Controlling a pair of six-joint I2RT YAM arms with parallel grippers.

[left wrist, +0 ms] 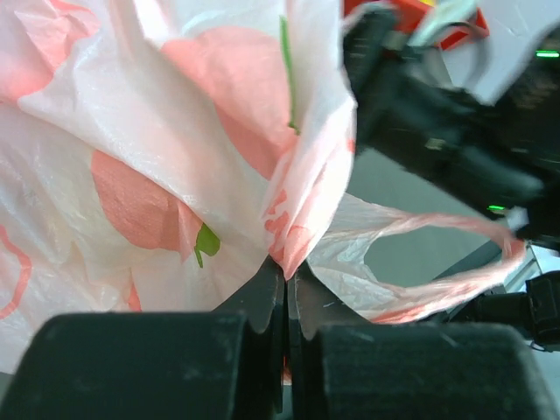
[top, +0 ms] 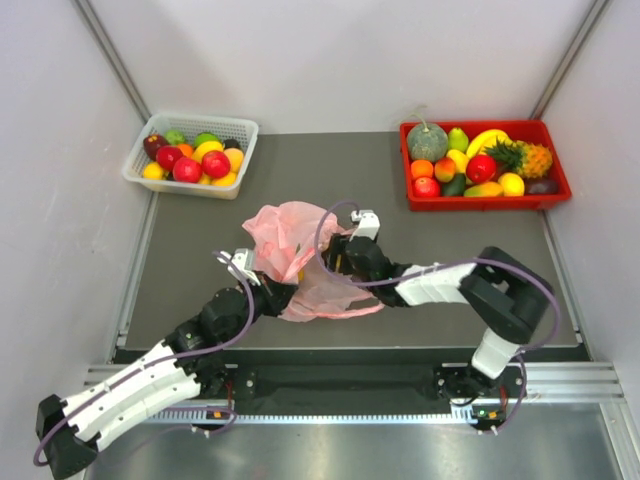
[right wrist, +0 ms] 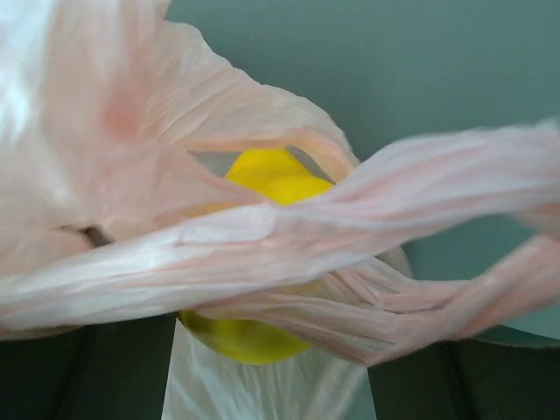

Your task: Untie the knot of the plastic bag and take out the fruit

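The top camera is looking down across the whole table; both wrist cameras are facing the pink bag at close range.

No legible text or labels

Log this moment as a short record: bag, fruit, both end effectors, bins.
Bag: pink plastic bag, mid-table, between both arms
Left end effector: shut on a fold of the bag
Right end effector: fingers apart, bag between; grip unclear
Fruit: yellow fruit showing inside the bag
Bins: white basket far left, red tray far right, both holding fruit
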